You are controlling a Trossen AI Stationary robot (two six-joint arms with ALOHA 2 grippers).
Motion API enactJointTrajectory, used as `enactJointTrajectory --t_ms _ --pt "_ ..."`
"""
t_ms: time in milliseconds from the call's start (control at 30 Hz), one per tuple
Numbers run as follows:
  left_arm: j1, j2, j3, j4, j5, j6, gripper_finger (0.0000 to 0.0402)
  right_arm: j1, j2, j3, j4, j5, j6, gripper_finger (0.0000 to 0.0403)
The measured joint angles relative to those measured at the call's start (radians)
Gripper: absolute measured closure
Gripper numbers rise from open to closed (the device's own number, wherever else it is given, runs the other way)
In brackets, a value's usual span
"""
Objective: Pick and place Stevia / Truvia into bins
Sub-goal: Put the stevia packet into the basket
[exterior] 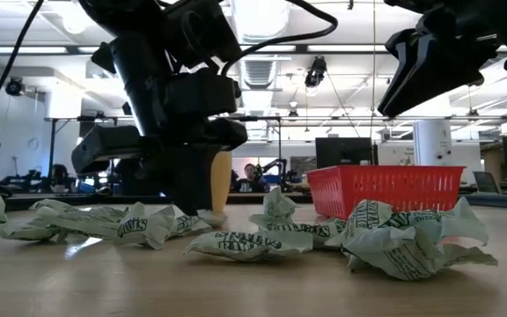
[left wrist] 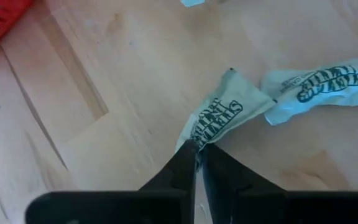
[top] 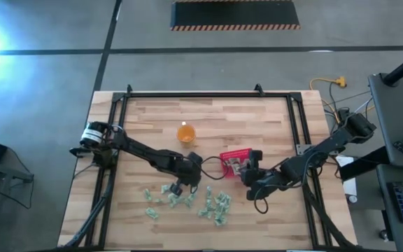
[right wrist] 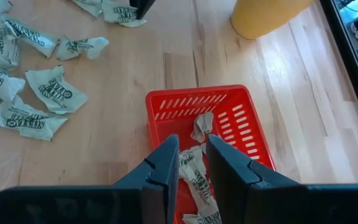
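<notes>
Several crumpled green-and-white Stevia packets [top: 187, 203] lie loose on the wooden table near its front edge. My left gripper [left wrist: 197, 148] is down among them, shut on one packet [left wrist: 222, 115]; a second packet [left wrist: 319, 90] lies just beyond it. The red basket [top: 236, 159] stands to the right of the heap with a few packets [right wrist: 201, 127] inside. My right gripper [right wrist: 192, 144] hangs above the basket [right wrist: 241, 124], its fingers a little apart and holding nothing. My left gripper pinches one end of the packet [left wrist: 196, 138] between its two fingertips. The fingers come steeply from above, slanting down. The rest of the packet stretches away from the fingers and lies on the wood.
A translucent orange cup [top: 186, 132] stands behind the heap, toward the table's far side. Black frame rails [top: 208, 94] run along the table's far, left and right edges. Bare wood lies left of the heap and at the far side.
</notes>
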State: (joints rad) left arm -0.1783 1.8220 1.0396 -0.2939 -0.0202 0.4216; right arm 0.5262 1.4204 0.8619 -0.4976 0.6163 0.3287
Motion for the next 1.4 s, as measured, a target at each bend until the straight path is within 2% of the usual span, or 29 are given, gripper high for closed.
enactJointTrajectory --t_ms 300,600,800,1000,1400 --pt "0.002 -0.039 0.011 0.001 -0.019 -0.071 0.04 0.0 0.0 0.0 -0.044 -0.024 0.028 0.0328" --pt "0.002 -0.061 0.025 0.108 -0.052 -0.075 0.0401 0.015 0.0 0.05 -0.133 -0.18 0.091 0.0339" --pt "0.019 -0.062 0.045 0.226 -0.116 -0.072 0.0401 0.062 0.0 0.078 -0.135 -0.181 0.09 0.034" --pt "0.052 -0.061 0.05 0.413 -0.221 -0.071 0.0401 0.103 -0.005 0.105 -0.159 -0.183 0.095 0.034" --pt "0.113 -0.053 0.05 0.539 -0.218 -0.066 0.0402 0.158 -0.007 0.166 -0.181 -0.175 0.127 0.034"
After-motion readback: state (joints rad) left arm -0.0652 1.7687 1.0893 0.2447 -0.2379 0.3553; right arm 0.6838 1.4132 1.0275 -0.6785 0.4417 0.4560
